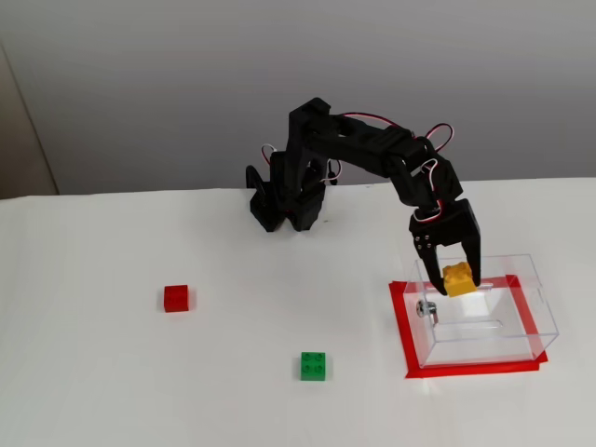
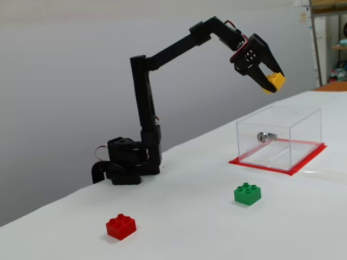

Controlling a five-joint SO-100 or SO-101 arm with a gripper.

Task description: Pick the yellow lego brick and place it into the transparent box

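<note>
We see the yellow lego brick (image 1: 457,279) as a small yellow-orange plastic block, its studs not clear to us from either angle, gripped between the two black fingers of the end effector (image 1: 455,282), which is clenched on it. In a fixed view from the side the brick (image 2: 275,81) hangs in the air, well above the top of the transparent box (image 2: 279,138). In a fixed view from higher up it sits over the box's back-left part, close to the left wall.

The transparent box (image 1: 531,307) has thin clear walls and a small metal fitting (image 1: 426,308) on its left side. It stands on the white bench (image 1: 112,372) inside a frame of red tape (image 1: 400,317).

A green brick (image 1: 314,366) and a red brick (image 1: 176,298) lie on the bench, well apart.

We can read no brand, label or writing on anything.
</note>
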